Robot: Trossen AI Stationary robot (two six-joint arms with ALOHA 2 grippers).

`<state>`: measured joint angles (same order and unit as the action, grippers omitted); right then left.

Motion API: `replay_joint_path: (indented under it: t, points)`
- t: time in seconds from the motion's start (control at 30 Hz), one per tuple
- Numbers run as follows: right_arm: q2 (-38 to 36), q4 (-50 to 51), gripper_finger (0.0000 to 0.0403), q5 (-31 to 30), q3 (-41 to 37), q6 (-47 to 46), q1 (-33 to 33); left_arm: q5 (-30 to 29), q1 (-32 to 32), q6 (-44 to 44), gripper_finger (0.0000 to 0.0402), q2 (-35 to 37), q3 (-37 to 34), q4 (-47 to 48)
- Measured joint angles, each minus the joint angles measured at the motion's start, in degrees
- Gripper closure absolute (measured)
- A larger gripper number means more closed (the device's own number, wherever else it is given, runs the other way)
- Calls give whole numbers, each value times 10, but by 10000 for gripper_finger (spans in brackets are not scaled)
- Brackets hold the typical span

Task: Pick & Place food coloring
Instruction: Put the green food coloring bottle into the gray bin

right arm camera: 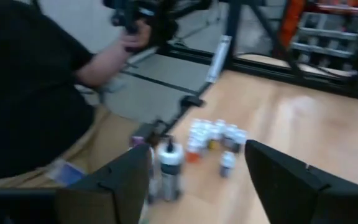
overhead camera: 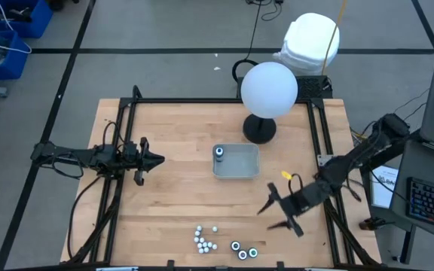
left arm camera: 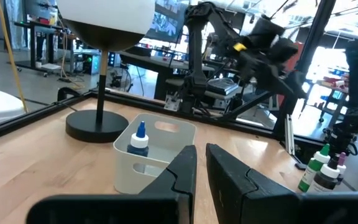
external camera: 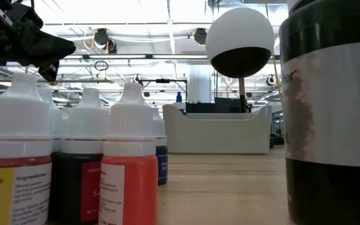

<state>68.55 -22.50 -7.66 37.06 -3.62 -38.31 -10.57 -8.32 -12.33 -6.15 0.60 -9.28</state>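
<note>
From my seat, the high view shows the food coloring in two places. One blue-capped bottle [overhead camera: 219, 153] stands upright inside the grey tray [overhead camera: 241, 172] at the centre of the frame, in the tray's left end. The rest sit along the lower edge of the table [overhead camera: 179, 196]: a tight cluster of white-capped bottles [overhead camera: 204, 239] and, just right of them, a few dark round bottles [overhead camera: 243, 250] with pale centres.

My right tool [overhead camera: 279, 213] hangs at lower right of centre, above and to the right of the dark bottles, touching none of them. Its fingers [right arm camera: 284, 180] stand spread wide with nothing between them; in its wrist view the cluster [right arm camera: 216, 138] shows through the gap, with one taller bottle [right arm camera: 169, 163] nearer in.

My left tool [overhead camera: 157, 159] waits at mid-left, pointing toward the tray and well apart from it. Its fingers [left arm camera: 182, 177] are pressed nearly together, holding nothing.

A lamp with a white globe [overhead camera: 269, 89] stands on its dark round base [overhead camera: 259, 130] just above the tray.

The right wrist view also takes in a person in a dark top [right arm camera: 27, 93] beyond the table's edge, one hand [right arm camera: 135, 34] raised.
</note>
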Motion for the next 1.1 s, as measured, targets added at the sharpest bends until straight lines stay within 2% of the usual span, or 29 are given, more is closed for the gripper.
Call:
replay_joint_path:
  t: [0.2,0.43,0.67,0.9,1.0,1.1]
  points:
    - [82,-91,104,-22,0,-30,-45,0,0,-1,362,0,0,0]
    - [158,-127,102,-63,47,-21,-80,0,0,0,362,0,0,0]
    - [222,-25,99,-150,156,-13,-113,0,0,0,362,0,0,-5]
    - [286,73,99,-275,249,-52,-163,0,0,1,362,0,0,-18]
    - [301,95,99,-324,262,-82,-179,0,0,7,362,0,0,-20]
    - [309,102,99,-330,262,-117,-185,0,0,21,362,0,0,-29]
